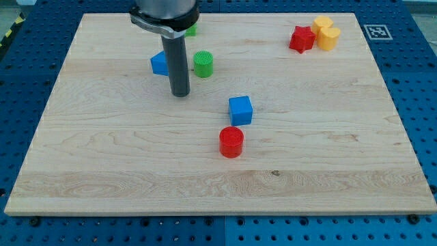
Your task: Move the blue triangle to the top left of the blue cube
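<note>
Blue triangle (159, 63) sits in the board's upper left part, partly hidden behind the rod, touching or just beside it on the view's left; exact contact hard to tell. Wooden board (328, 164) fills most of the view on a blue table (423, 102); arm comes down from the view's top, rod upright, no gripper so nothing to open or close; my tip (180, 94) rests on the board just below and right of the triangle. Blue cube (240, 110) lies well right and below; red cylinder (231, 142) just below it; green cylinder (203, 64) right of the rod; another green block (192, 30) peeks out behind the arm; red star (301, 39) touches yellow blocks (326, 33) at top right.
</note>
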